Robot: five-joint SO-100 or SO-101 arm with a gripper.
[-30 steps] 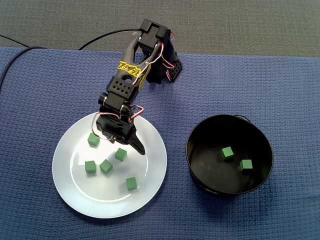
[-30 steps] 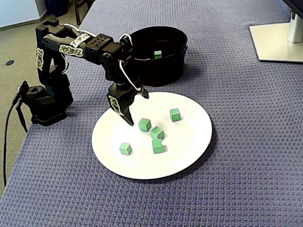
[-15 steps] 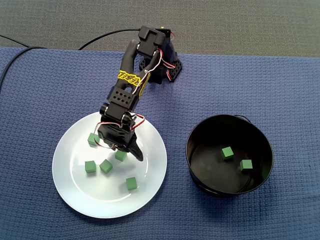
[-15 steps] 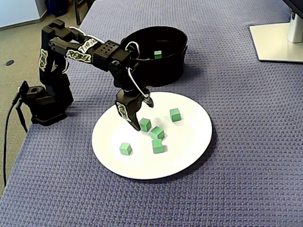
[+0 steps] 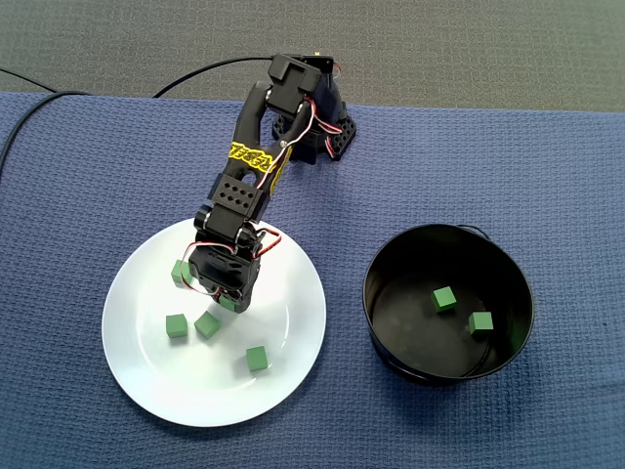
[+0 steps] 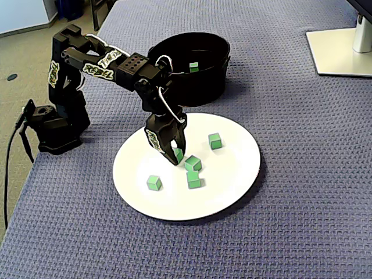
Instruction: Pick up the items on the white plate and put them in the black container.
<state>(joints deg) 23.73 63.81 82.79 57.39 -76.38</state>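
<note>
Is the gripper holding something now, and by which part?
Its jaws flank one green cube on the white plate; whether they grip it cannot be told.

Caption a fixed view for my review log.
Gripper around one green cube on the white plate; four more cubes nearby, black container behind.

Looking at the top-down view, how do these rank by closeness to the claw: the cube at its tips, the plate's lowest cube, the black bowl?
1. Cube between the gripper's fingertips, around the middle of the white plate.
2. Lowest cube, toward the plate's lower right.
3. Black container, off the plate to the right.
</note>
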